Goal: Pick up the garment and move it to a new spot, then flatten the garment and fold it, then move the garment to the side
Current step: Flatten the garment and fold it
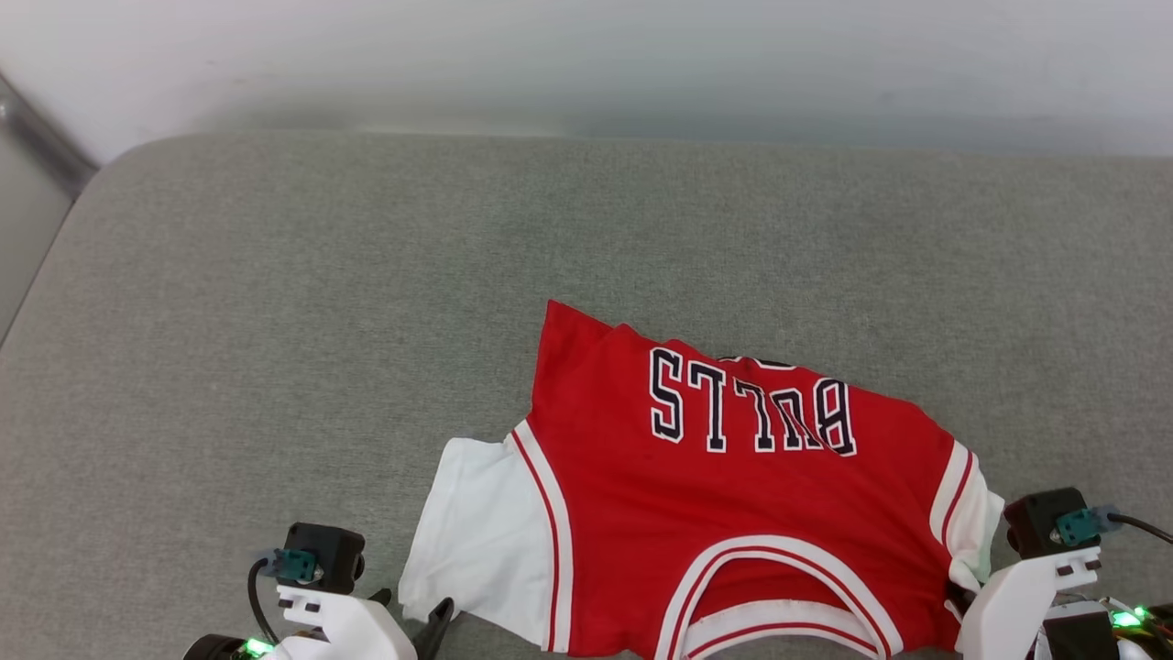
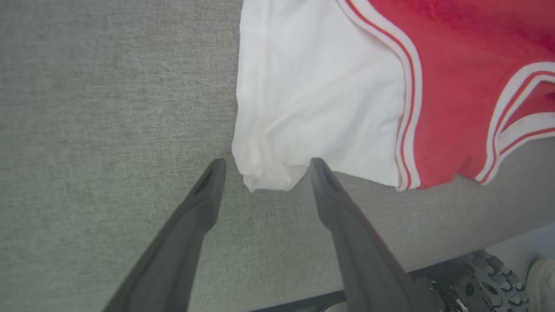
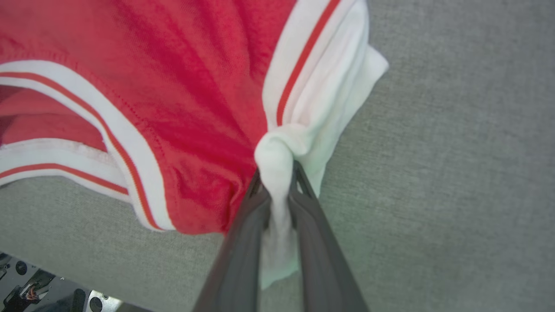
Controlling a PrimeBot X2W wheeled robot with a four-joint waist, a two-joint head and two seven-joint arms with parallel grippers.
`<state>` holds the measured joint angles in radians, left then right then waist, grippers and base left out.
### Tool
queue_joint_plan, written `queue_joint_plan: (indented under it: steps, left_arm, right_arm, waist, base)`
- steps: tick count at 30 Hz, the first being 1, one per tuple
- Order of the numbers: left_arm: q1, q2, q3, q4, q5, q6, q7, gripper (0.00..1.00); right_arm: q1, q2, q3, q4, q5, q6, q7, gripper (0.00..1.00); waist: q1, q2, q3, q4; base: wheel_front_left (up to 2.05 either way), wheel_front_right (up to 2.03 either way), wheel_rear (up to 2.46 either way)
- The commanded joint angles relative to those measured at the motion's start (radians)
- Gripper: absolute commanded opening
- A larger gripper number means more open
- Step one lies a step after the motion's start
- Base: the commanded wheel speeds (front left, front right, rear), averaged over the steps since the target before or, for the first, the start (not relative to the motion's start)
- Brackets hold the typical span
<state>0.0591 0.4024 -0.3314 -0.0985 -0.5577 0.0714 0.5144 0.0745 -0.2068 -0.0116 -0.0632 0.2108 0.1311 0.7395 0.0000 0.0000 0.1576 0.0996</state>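
Red garment [image 1: 733, 495] pinched between the right fingers [image 3: 321, 251].

"BULLS" upside down on red garment [image 1: 733, 477].

The left gripper [image 2: 266, 163] is hanging by the front edge of the grey cushion [image 1: 275, 321], its two dark fingers standing wide apart and clasping nothing. Farther right along that edge, the right gripper [image 3: 277, 173] is pinching a bunched white fold of the garment [image 1: 733, 495] between nearly closed fingers.
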Motion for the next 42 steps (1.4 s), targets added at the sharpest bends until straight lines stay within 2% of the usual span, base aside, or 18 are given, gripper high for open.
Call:
queue_joint_plan:
  steps: [1,9,11,12,14,15,21,28,42]
  left_arm:
    - [-0.01,0.004,-0.001,0.003,0.003,0.007,0.007,1.0]
    - [-0.033,-0.002,-0.009,0.048,0.007,0.022,0.029,1.0]
    - [-0.043,-0.01,-0.016,0.066,-0.004,0.014,0.037,1.0]
    - [-0.046,-0.012,-0.023,0.076,-0.008,0.007,0.044,0.84]
    - [-0.052,-0.017,-0.034,0.096,-0.012,-0.003,0.05,0.09]
    - [-0.056,-0.019,-0.036,0.104,-0.016,-0.006,0.05,0.0]
    - [-0.067,-0.028,-0.041,0.121,-0.034,-0.029,0.033,0.0]
    - [-0.046,-0.031,0.008,0.031,-0.072,-0.041,-0.043,0.0]
    - [-0.059,0.067,0.153,-0.288,-0.089,-0.017,-0.081,0.0]
  right_arm:
    - [-0.016,-0.001,0.001,-0.004,0.004,-0.001,0.001,0.0]
    - [-0.045,-0.01,0.018,-0.013,0.007,-0.001,-0.004,0.0]
    - [-0.055,-0.02,0.028,-0.014,0.008,-0.001,-0.001,0.0]
    - [-0.059,-0.025,0.031,-0.015,0.008,-0.001,-0.001,0.0]
    - [-0.065,-0.035,0.036,-0.017,0.011,-0.001,0.002,0.0]
    - [-0.069,-0.039,0.039,-0.018,0.012,-0.001,0.004,0.0]
    - [-0.072,-0.059,0.037,-0.015,0.021,-0.001,0.003,0.0]
    - [-0.059,-0.077,0.043,-0.033,0.046,-0.001,-0.005,0.0]
    - [-0.171,-0.198,0.011,-0.189,0.157,-0.001,-0.002,0.0]
  waist:
    - [0.0,0.0,0.01,-0.007]
    - [0.0,0.0,0.057,-0.02]
    - [0.0,0.0,0.068,-0.022]
    - [0.0,0.0,0.073,-0.022]
    - [0.0,0.0,0.081,-0.021]
    - [0.0,0.0,0.083,-0.02]
    - [0.0,0.0,0.069,-0.011]
    - [0.0,0.0,-0.001,-0.004]
    - [0.0,0.0,-0.097,-0.015]
  base:
    - [0.0,0.0,0.0]
    - [0.0,0.0,0.0]
    - [0.0,0.0,0.0]
    - [0.0,0.0,0.0]
    - [0.0,0.0,0.0]
    - [0.0,0.0,0.0]
    - [0.0,0.0,0.0]
    - [0.0,0.0,0.0]
    - [0.0,0.0,0.0]
